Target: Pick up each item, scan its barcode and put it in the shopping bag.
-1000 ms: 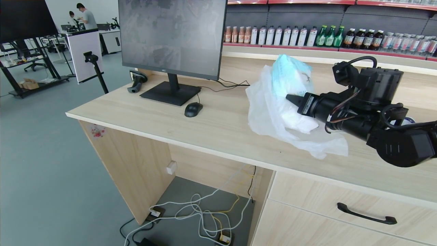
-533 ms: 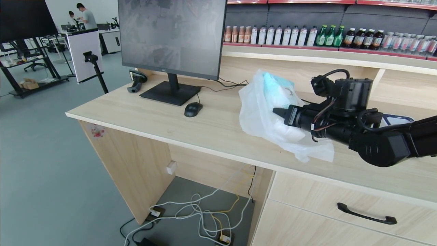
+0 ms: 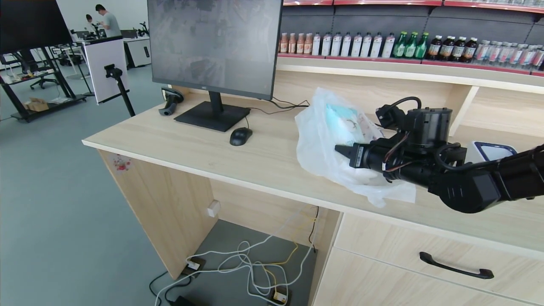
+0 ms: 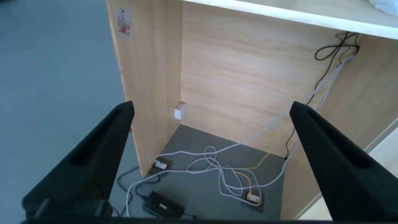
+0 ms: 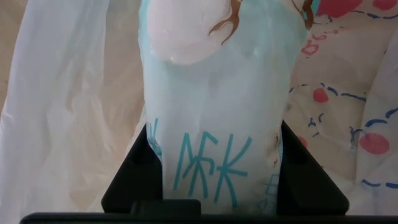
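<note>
White crinkled shopping bag, soft teal packet pinched by right end effector

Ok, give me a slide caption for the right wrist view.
Right gripper clamps a pale blue wrapped pack at the white shopping bag.

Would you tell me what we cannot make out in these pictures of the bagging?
- Head view: the film of the shopping bag blurs the print on the packet.
- Right wrist view: the barcode of the packet is hidden; the face toward the camera shows none.
- Head view: the right arm covers most of the white-and-blue item, so I cannot tell what it is.
</note>
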Available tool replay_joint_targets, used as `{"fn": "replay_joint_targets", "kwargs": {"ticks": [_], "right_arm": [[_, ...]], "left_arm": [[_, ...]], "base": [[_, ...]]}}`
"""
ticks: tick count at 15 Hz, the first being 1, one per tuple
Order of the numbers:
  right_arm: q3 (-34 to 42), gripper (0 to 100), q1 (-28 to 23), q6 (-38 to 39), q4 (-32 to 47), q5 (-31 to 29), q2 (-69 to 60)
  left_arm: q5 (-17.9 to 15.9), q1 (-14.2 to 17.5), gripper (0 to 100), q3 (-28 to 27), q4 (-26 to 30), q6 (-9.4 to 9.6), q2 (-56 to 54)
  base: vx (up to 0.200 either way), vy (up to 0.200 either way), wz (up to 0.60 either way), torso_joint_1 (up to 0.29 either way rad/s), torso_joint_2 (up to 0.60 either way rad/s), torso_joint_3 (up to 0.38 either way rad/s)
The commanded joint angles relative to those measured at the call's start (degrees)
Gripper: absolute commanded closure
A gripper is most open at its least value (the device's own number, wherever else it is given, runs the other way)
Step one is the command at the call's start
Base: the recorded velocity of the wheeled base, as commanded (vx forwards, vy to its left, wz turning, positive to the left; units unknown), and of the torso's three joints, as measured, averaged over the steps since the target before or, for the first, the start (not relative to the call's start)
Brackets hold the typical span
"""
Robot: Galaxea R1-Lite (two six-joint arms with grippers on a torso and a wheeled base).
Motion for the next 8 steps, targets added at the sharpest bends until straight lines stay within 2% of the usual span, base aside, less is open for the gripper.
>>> {"fn": "replay_joint_targets", "kwargs": {"ticks": [1,3,8], "right_arm": [[1.8,100,-1.5,-2.0,0.5,0.1,0.4],[2.0,100,-4.9,-5.6,0.5,0.1,0.2],[-0.4,100,-9.2,-5.8,0.6,0.5,-2.1]], "left_arm": [[0.0,0.0,0,0.0,0.0,0.02,0.0],[0.0,0.0,0,0.0,0.0,0.02,0.0],[0.0,0.0,0,0.0,0.0,-0.07,0.0]], "base": [[0.000,0.000,0.00,0.000,0.00,0.000],[0.000,0.000,0.00,0.000,0.00,0.000],[0.000,0.000,0.00,0.000,0.00,0.000]]}}
